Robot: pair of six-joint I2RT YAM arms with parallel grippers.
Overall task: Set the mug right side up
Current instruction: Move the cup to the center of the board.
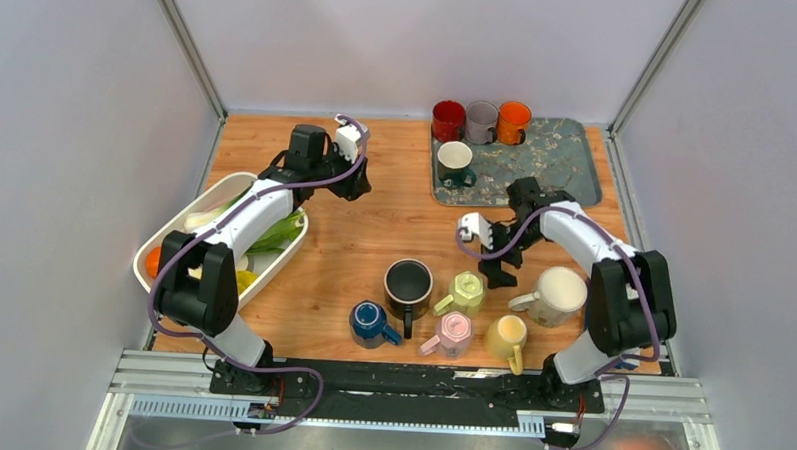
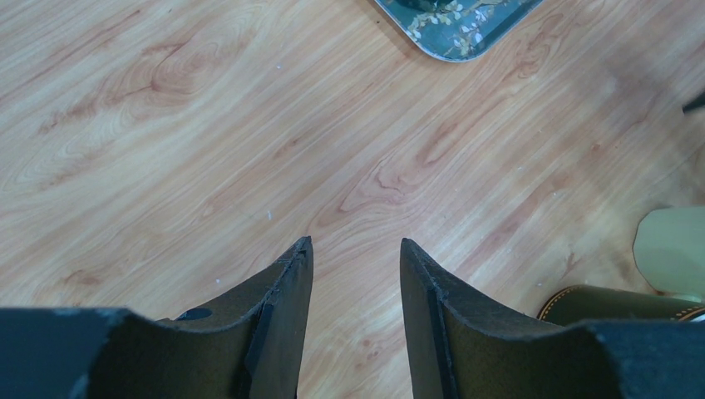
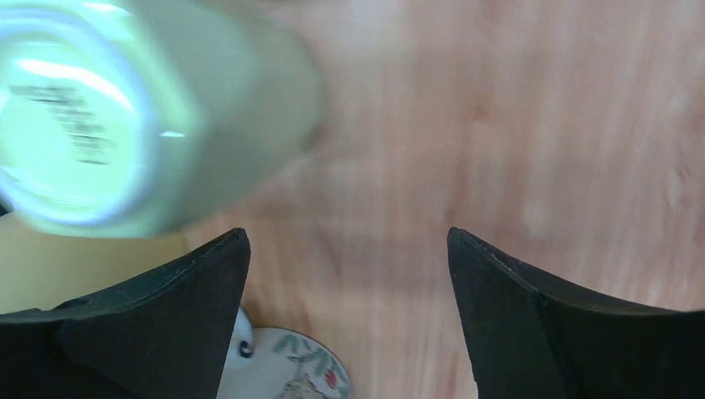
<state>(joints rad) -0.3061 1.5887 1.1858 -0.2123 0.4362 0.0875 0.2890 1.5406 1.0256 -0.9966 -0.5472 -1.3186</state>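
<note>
Though right wrist view blurred, pale green mug point(image 3: 91, 116) shows printed base, cut off at frame edge. Top view places it beside black mug point(image 1: 408, 283), right gripper point(image 1: 495, 270) just next to it, jaws wide, empty. Left gripper point(image 2: 356, 249) half-spread over table point(image 2: 166, 125).

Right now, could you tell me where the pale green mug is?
Top view: the pale green mug sits right of centre, between the black mug and white mug, beyond the pink mug.
</note>
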